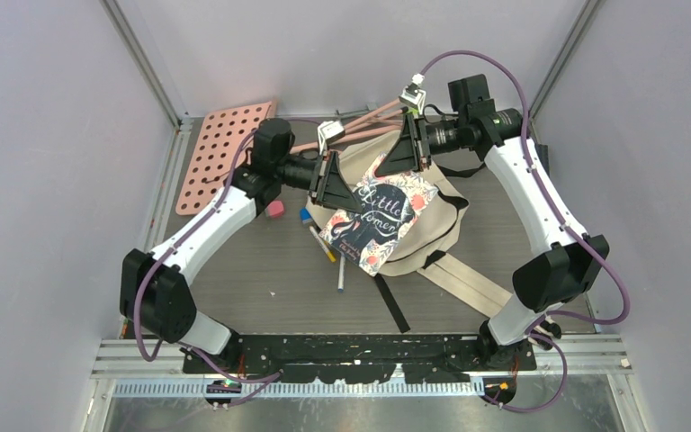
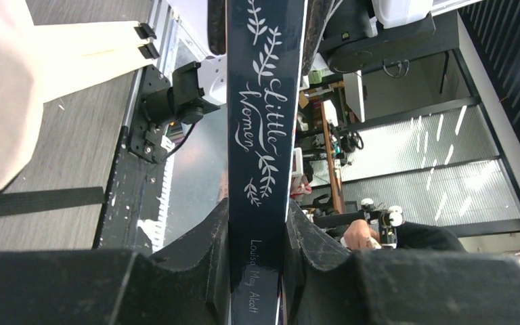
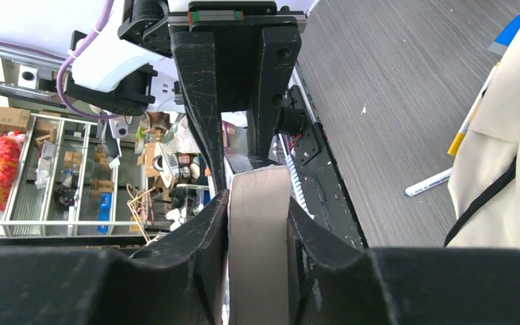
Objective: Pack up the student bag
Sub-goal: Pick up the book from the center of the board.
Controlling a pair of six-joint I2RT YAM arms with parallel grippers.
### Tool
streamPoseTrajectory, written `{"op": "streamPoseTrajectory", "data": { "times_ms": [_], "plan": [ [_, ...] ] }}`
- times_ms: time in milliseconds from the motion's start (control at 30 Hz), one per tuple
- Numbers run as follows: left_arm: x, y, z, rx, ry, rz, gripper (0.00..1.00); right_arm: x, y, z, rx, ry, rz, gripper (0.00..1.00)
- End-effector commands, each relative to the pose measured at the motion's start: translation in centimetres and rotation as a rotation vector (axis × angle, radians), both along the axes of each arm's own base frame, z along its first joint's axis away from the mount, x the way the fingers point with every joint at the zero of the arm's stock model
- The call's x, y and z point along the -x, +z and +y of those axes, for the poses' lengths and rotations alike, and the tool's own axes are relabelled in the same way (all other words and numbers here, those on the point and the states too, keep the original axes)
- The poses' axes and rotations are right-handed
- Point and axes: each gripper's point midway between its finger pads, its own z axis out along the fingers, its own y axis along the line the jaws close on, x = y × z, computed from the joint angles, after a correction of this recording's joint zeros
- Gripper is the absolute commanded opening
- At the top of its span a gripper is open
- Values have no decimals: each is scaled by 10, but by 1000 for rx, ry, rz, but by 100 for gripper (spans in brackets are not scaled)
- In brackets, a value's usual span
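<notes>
Just beside left pincer (image 1: 349, 192) (clamping book (image 1: 382, 216)): student bag (image 1: 436, 232).

I see the book (image 1: 380, 214) dark navy with white script and pink flowers, the student bag (image 1: 441, 227) cream-beige with black straps, the perforated board (image 1: 225, 153) salmon pink.

The grey wood-grain bench (image 1: 261, 270) is enclosed by pale lilac-grey walls (image 1: 45, 135) joined at aluminium posts (image 1: 142, 63). Beyond it, glazed partitions (image 2: 420, 156) and stocked shelving (image 3: 54, 169) are seen.
</notes>
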Motion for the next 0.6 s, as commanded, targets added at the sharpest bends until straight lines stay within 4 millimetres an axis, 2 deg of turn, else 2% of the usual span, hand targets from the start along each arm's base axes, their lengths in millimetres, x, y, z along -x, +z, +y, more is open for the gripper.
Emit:
{"op": "streamPoseTrajectory", "data": {
  "times_ms": [0, 33, 100, 200, 233, 333, 367, 400, 433, 567],
  "plan": [
    [-15, 23, 2, 68, 11, -137, 0, 13, 20, -2, -48, 20, -3, 28],
    [-18, 22, 4, 67, 19, -138, 0, 13, 20, -2, -46, 18, -1, 17],
    [-22, 20, 6, 63, 33, -148, 0, 11, 19, -3, -32, -2, -6, 3],
    [-29, 11, 7, 30, 65, -151, 0, 5, 17, -4, -3, -43, -31, 1],
    [-33, 8, 7, 14, 83, -165, 7, 0, 17, -5, 16, -70, -49, 1],
    [-44, -12, 9, -79, 155, -201, 45, -15, 18, -11, 68, -160, -98, 1],
    [-51, -19, 10, -121, 195, -232, 53, -26, 14, -16, 110, -224, -117, 1],
    [-61, -27, 11, -164, 241, -270, 59, -30, 16, -19, 125, -260, -140, 1],
    [-70, -34, 13, -202, 282, -299, 61, -45, 11, -29, 179, -351, -157, 1],
    [-96, -59, 5, -310, 384, -398, 64, -83, 10, -76, 293, -663, -212, 1]
  ]
}}
